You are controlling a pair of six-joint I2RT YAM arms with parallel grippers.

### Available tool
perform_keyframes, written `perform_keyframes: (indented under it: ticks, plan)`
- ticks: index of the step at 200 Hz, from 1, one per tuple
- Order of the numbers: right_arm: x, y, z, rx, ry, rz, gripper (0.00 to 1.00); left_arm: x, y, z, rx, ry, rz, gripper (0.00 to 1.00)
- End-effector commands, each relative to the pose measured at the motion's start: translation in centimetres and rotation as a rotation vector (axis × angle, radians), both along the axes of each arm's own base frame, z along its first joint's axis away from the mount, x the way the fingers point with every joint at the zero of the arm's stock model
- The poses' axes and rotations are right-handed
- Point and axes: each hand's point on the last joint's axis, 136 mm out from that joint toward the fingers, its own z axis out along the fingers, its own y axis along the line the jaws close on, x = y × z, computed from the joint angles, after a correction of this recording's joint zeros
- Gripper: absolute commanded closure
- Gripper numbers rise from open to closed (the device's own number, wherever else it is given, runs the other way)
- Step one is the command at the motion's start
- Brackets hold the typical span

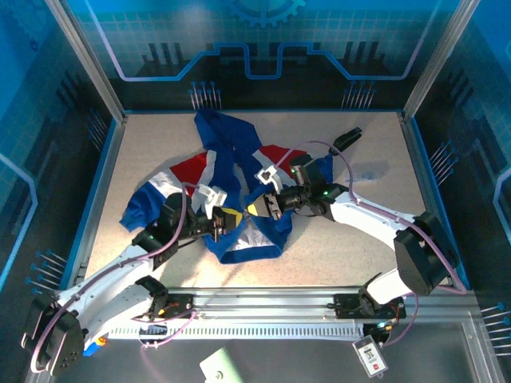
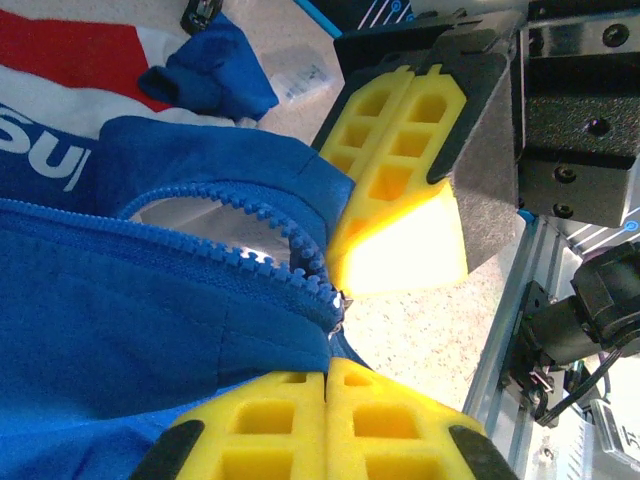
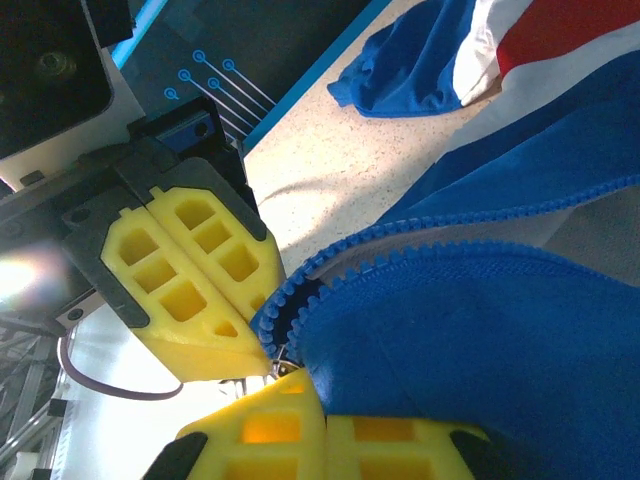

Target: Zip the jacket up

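The jacket (image 1: 231,155) lies spread on the table, blue with red and white panels, its hem towards the arms. My left gripper (image 1: 230,219) is shut at the hem, and a thin strip of blue cloth (image 2: 350,345) runs between its yellow fingers (image 2: 270,420). My right gripper (image 1: 255,208) meets it tip to tip. It is shut too, its fingers (image 3: 270,430) closed at the metal zipper pull (image 3: 281,357). Above the slider (image 2: 343,300) the two rows of zipper teeth (image 3: 430,250) stand apart.
A jacket sleeve (image 1: 137,214) trails left towards the blue side wall (image 1: 94,191). The aluminium rail (image 1: 263,307) with both arm bases runs along the near edge. A white tag (image 1: 215,367) lies in front of it. Bare tabletop (image 1: 375,171) shows to the right.
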Motion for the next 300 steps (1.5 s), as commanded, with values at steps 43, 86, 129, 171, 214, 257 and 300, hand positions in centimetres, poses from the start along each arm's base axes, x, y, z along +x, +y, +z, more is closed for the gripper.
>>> perform_keyframes:
  ticks: [43,86,129,171,214,257,300]
  plan:
    - [0.9,0.5,1.1,0.021,-0.019,0.002,1.00,-2.1,0.6,-3.9,0.085,0.194,-0.016,1.00]
    - [0.2,0.6,0.4,0.028,0.005,0.037,1.00,-1.8,0.3,-3.4,0.114,0.261,-0.025,1.00]
    - [-0.6,0.8,0.5,0.059,0.024,0.081,1.00,-0.3,0.2,-1.7,0.105,0.244,0.020,0.85]
    - [-0.3,0.7,0.6,0.080,0.029,0.062,1.00,0.5,0.3,0.2,0.031,0.221,0.075,0.57]
    - [-0.3,0.8,0.7,0.103,0.039,0.052,1.00,0.5,1.9,2.7,-0.067,0.205,0.188,0.45]
    - [-0.4,0.8,0.9,0.115,0.043,0.056,1.00,0.8,3.6,3.4,-0.228,0.277,0.314,0.52]
    - [-0.4,0.8,1.0,0.120,0.042,0.056,1.00,1.2,2.7,1.9,-0.356,0.382,0.308,0.59]
